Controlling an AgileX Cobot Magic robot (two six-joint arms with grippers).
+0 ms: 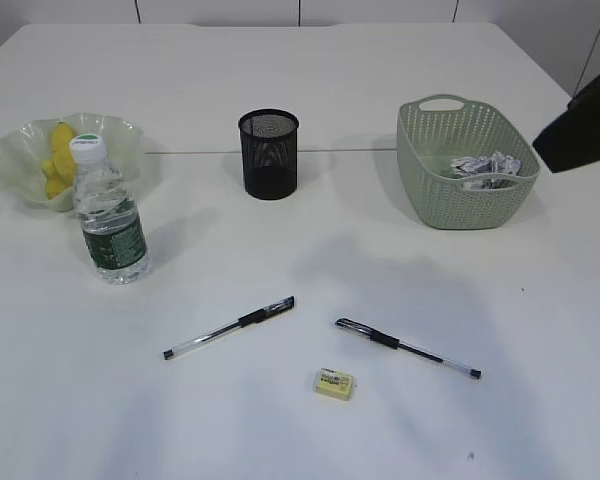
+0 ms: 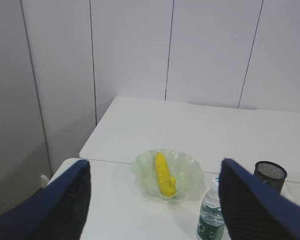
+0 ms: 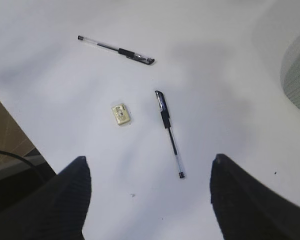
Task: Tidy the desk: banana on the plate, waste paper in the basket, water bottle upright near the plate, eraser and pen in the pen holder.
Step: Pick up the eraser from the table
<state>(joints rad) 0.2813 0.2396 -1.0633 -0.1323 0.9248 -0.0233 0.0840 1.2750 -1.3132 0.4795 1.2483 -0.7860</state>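
The banana (image 1: 58, 160) lies in the pale green plate (image 1: 15, 150) at the far left; both show in the left wrist view, banana (image 2: 163, 173) in plate (image 2: 190, 170). The water bottle (image 1: 110, 215) stands upright beside the plate. The waste paper (image 1: 485, 168) lies in the basket (image 1: 450, 195). The black pen holder (image 1: 269, 153) stands mid-desk. Two pens (image 1: 230, 327) (image 1: 407, 347) and the eraser (image 1: 334, 383) lie on the desk (image 1: 300, 270) in front. My left gripper (image 2: 152, 165) is open and empty, high above the desk. My right gripper (image 3: 147, 162) is open and empty, above the desk by the basket.
A dark part of the right arm (image 1: 585, 125) shows at the right edge by the basket. The right wrist view shows the desk's front edge (image 3: 20, 125) and a brown floor beyond it. A seam crosses the desk behind the pen holder.
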